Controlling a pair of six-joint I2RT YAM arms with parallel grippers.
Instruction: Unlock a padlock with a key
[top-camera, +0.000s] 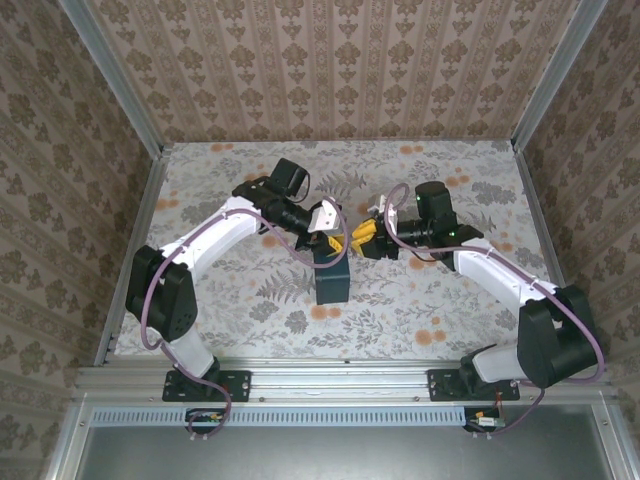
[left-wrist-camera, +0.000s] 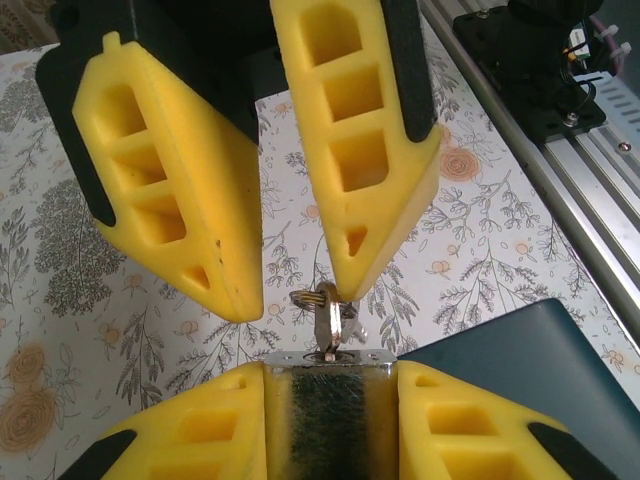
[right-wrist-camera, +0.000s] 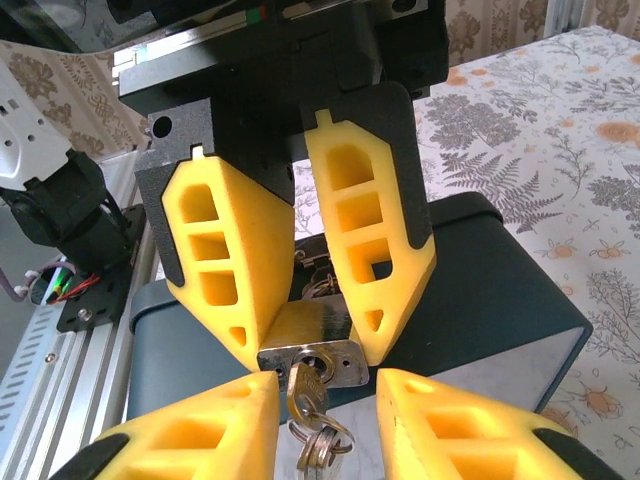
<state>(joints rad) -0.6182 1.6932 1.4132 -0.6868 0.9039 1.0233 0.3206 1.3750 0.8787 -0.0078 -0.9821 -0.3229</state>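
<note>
The silver padlock (left-wrist-camera: 330, 400) is clamped by its body between the yellow fingers of my left gripper (left-wrist-camera: 330, 378), keyhole face turned towards the right gripper. The key (right-wrist-camera: 305, 385) sits in the keyhole with a ring of other keys hanging from it. My right gripper (right-wrist-camera: 325, 385) stands open around the key, with a gap on each side in the right wrist view. In the left wrist view, one right fingertip (left-wrist-camera: 345, 285) is at the key ring (left-wrist-camera: 328, 318). Both grippers meet mid-table, left gripper (top-camera: 325, 228) and right gripper (top-camera: 360, 237).
A dark-blue box (top-camera: 332, 280) lies on the floral table just below the grippers, close under the padlock (right-wrist-camera: 310, 345). The aluminium frame rail (left-wrist-camera: 560, 170) runs along the near edge. Patterned walls enclose the table on three sides.
</note>
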